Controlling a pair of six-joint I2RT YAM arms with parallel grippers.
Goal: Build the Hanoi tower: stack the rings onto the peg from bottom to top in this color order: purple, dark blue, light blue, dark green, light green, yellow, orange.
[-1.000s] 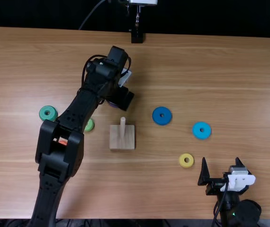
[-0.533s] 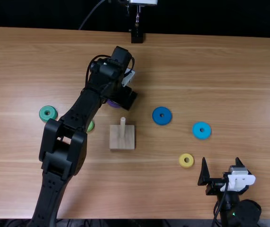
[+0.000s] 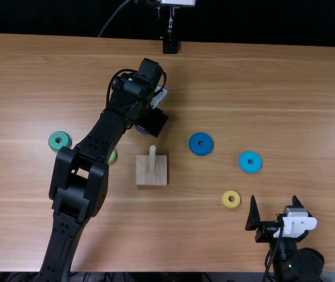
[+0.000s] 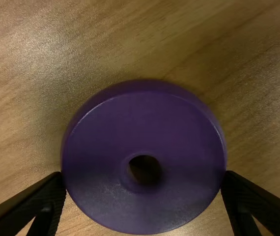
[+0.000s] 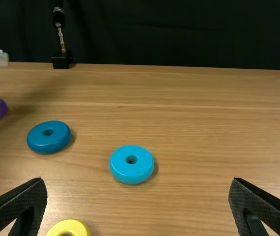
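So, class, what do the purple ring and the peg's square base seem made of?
Purple ring: painted wood or plastic, smooth, with a soft sheen along its rim. Square base: probably unpainted wood, matte, judging by its pale tan colour.

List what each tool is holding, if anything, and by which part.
Left tool: purple ring, gripped by its outer rim at two opposite sides, centre hole left free. Right tool: nothing, fingers apart.

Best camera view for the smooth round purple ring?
Left wrist view: the purple ring shows its face and center hole, large and nearly uncovered, in the left claw. Top view: a sliver beside that claw. Right wrist view: part of it, cut off by claw and frame.
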